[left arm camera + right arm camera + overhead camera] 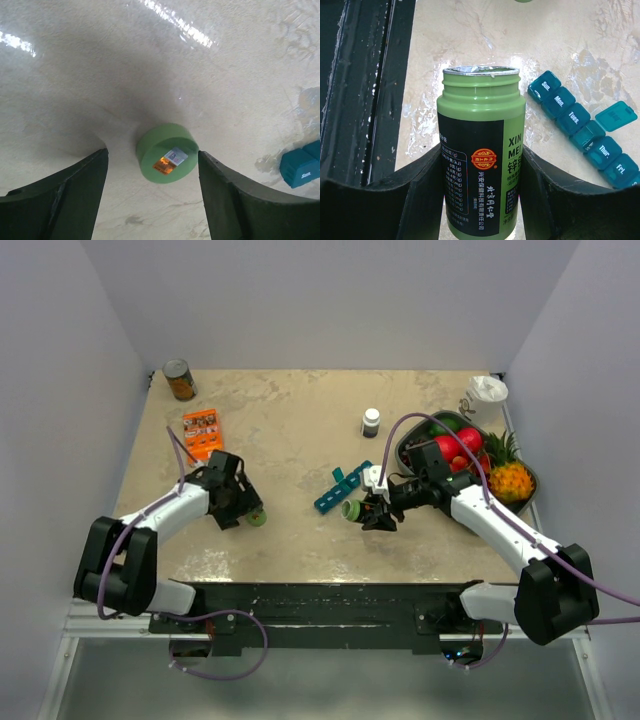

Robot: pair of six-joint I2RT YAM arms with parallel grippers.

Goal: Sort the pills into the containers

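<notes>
In my right gripper (482,155), shut on it, is a green pill bottle (481,115) with a black label. It has no cap, and a torn foil seal rims its mouth. From above, the bottle (352,509) lies level in the right gripper (378,512), mouth pointing left. The teal containers (585,130) lie just past it, one lid (616,116) flipped open; from above the strip (342,488) lies diagonally at mid-table. The bottle's green cap (167,152) rests on the table between the fingers of my open left gripper (152,160), close to the right finger. No pills show.
A brown tin can (180,380) stands at the back left, with an orange packet (203,432) in front of it. A small dark bottle (371,422) stands behind the strip. The grey fruit tray (401,453) and a white cup (487,392) fill the right side.
</notes>
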